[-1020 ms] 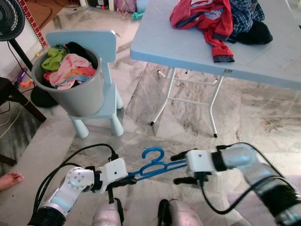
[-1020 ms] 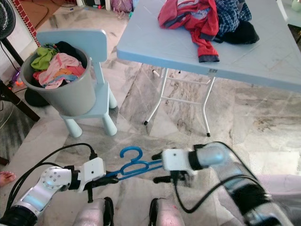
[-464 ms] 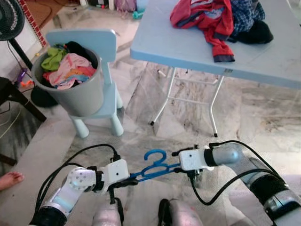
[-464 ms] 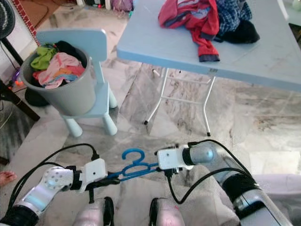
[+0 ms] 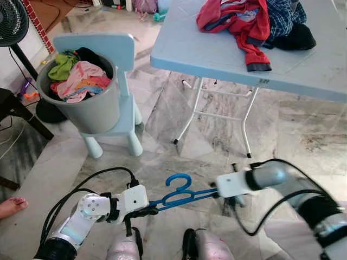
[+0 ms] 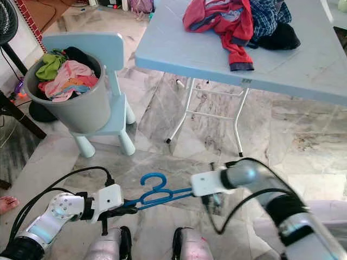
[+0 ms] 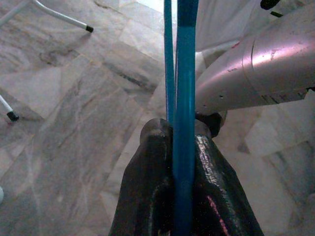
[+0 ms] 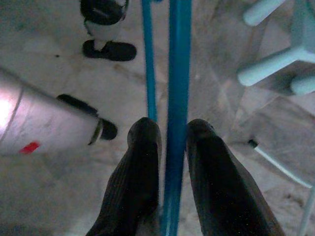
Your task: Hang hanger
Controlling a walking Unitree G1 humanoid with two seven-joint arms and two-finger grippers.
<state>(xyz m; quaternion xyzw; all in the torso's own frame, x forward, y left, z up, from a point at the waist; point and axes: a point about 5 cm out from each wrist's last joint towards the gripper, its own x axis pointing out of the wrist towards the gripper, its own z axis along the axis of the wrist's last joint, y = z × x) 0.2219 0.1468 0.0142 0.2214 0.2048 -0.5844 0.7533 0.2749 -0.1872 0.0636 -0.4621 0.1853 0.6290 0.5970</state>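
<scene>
Low at six o'clock, the hanger [image 5: 179, 193] spans nine-to-three, one end pinched by the left gripper [image 7: 179, 147], the other between the right gripper's open fingers.

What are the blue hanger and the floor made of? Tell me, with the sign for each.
Blue hanger: probably plastic, judging by its uniform glossy colour and thin moulded bars; only the left tool grips it. Floor: looks like polished marble or marble-look tile, with grey veining, a reflective sheen and visible joints between slabs.

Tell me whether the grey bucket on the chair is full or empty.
Full. The round grey plastic bucket on the pale blue chair is heaped above its rim with pink, green and dark clothes.
</scene>
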